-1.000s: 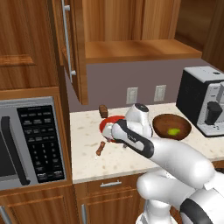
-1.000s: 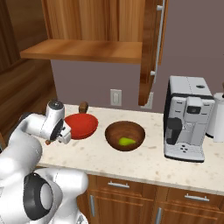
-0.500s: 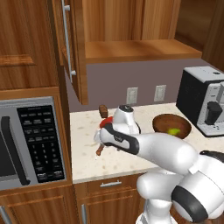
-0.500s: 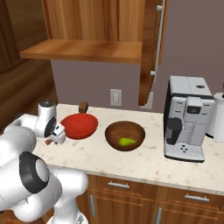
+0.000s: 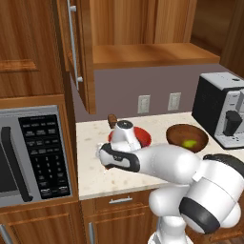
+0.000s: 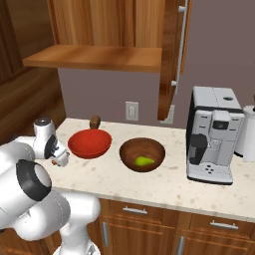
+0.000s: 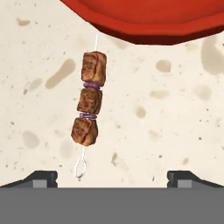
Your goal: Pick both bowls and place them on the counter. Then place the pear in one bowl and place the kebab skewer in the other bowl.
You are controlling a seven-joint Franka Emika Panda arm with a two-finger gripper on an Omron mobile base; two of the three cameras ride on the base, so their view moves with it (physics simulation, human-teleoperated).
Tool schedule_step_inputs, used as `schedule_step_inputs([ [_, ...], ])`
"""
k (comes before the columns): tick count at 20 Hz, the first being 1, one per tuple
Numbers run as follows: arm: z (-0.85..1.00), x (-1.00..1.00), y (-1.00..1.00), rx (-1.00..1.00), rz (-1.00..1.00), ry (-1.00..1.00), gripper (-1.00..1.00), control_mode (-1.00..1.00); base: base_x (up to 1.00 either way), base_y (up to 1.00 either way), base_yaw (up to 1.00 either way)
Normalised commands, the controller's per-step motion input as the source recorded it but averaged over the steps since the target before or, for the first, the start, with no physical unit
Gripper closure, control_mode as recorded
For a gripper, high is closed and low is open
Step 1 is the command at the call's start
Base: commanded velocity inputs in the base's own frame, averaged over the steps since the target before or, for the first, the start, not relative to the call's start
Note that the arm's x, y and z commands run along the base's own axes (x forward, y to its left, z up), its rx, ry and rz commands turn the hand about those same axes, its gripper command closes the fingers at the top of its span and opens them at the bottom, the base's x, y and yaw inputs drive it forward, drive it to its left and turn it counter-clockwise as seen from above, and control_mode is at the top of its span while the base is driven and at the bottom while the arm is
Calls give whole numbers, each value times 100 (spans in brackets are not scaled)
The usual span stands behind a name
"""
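Landmark: the red bowl [image 6: 89, 143], standing on the counter [image 6: 164, 182].

Left of the red bowl: the gripper [image 7: 112, 176] hangs above the counter with its jaws spread wide and nothing between them; in the hand view the two dark fingertips [image 7: 41, 177] stand far apart at the lower edge. Just beside the red bowl's rim lies the kebab skewer [image 7: 89, 106], flat on the counter, three brown chunks on a thin white stick whose tip points toward the bowl [image 7: 148, 19] and whose looped end lies nearer the gripper.

Behind the red bowl: a stubby dark brown block [image 6: 94, 121] near the wall.

Right of the red bowl: the brown bowl [image 6: 142, 154], close by but apart from it, holds the pear [image 6: 144, 161]. Farther right stands a coffee machine [image 6: 211, 135].
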Motion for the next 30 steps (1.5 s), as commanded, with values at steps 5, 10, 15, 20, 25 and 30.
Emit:
schedule_step_inputs([
  [5, -5, 25, 16, 0, -7, 3, -100, -100, 0, 0, 0],
  [10, -16, 18, 6, -2, -4, 5, -100, -100, 0, 0, 0],
  [15, -18, 19, 1, -4, -2, 6, -100, -100, 0, 0, 0],
  [20, -19, 18, 4, -4, -2, 5, -100, -100, 0, 0, 0],
  [25, -19, 11, 17, -3, -1, 6, -100, -100, 0, 0, 0],
  [30, -21, 6, 11, -1, 0, 6, -100, -100, 0, 0, 0],
])
